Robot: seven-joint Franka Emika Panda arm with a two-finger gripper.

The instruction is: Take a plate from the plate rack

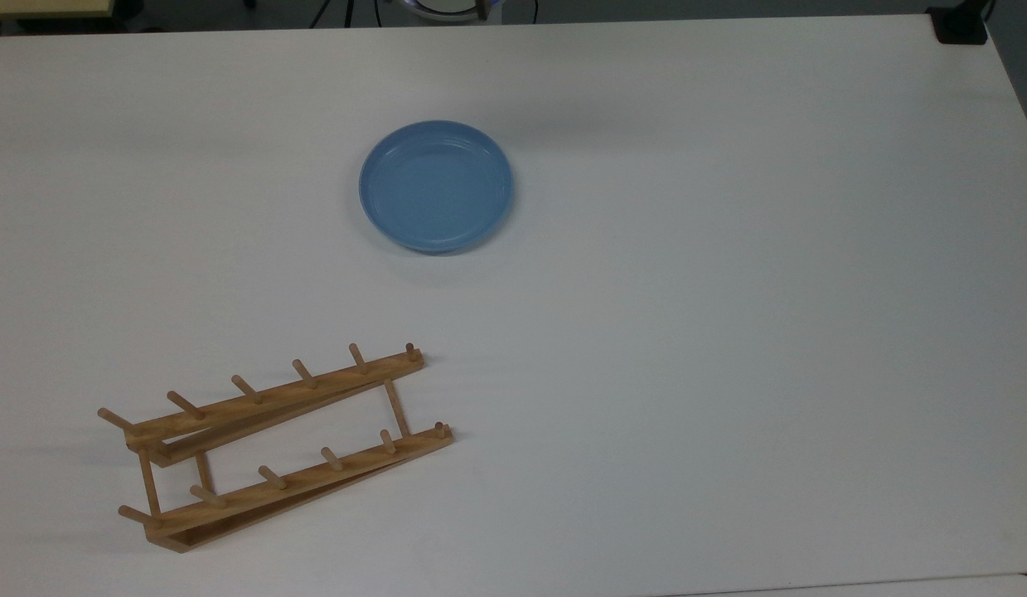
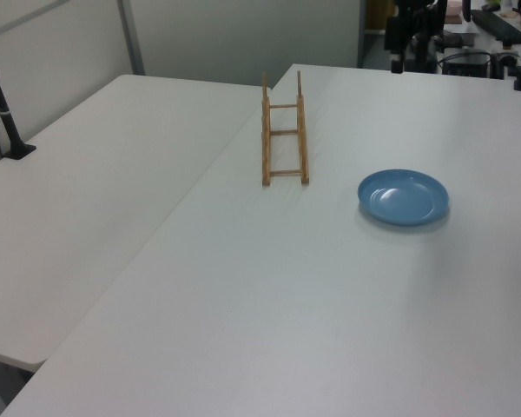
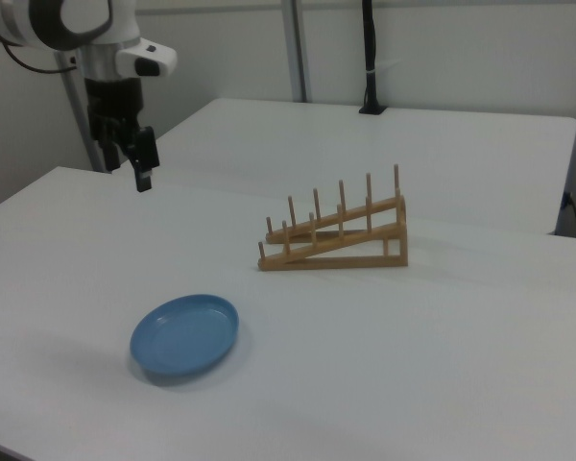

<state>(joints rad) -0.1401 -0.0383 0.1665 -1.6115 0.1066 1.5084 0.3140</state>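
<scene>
Hanging above the far edge of the white table (image 1: 729, 332), the gripper (image 3: 139, 159) points straight down in the right view, high over the surface and well apart from everything on it. Its dark fingers hold nothing; whether they stand parted or closed I cannot tell. In the left view the same gripper (image 2: 412, 39) appears at the top edge, beyond the table's far end.

The plate (image 1: 436, 185) lies flat on the table, open face up, rim raised all round — a round light-blue dish, so it has no long axis to report. It is off the plate rack (image 1: 277, 444) and well apart from it. In the right view the plate (image 3: 184, 334) sits near the table's front edge, towards the right view's left.

The plate rack stands empty, pegs upright. In the top view its long axis runs from lower left to upper right; in the left view the plate rack (image 2: 283, 130) runs almost straight away from the camera; in the right view the plate rack (image 3: 338, 233) rises — low end at the right view's left.
</scene>
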